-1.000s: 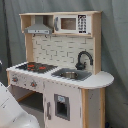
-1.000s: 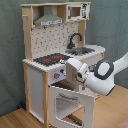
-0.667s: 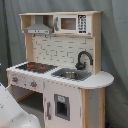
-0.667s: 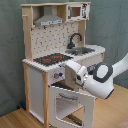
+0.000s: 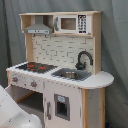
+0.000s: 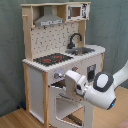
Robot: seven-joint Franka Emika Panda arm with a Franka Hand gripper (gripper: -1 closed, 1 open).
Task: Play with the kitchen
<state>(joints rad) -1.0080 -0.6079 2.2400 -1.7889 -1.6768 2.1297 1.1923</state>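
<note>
The kitchen [image 5: 60,60] is a tall white and light-wood toy with a pegboard back, a grey hood [image 5: 38,30], a red-ringed stove [image 5: 35,66], a steel sink [image 5: 70,75] and a black faucet [image 5: 83,59]. In the second exterior view the kitchen [image 6: 55,45] has its windowed oven door [image 6: 62,107] standing open below the stove. My white arm [image 6: 102,90] reaches in from the second exterior view's right. The gripper [image 6: 70,81] sits at the top edge of that door, just under the knob panel. In the first exterior view only a white part of the arm [image 5: 12,112] shows at the lower left.
A grey curtain [image 6: 10,50] hangs behind the kitchen. A wooden floor [image 6: 15,117] lies below. A toy microwave [image 5: 70,23] sits on the upper shelf, and a small cabinet door [image 5: 61,106] fronts the sink unit.
The arm and gripper have sunk slightly in front of the oven opening. The kitchen itself has not shifted.
</note>
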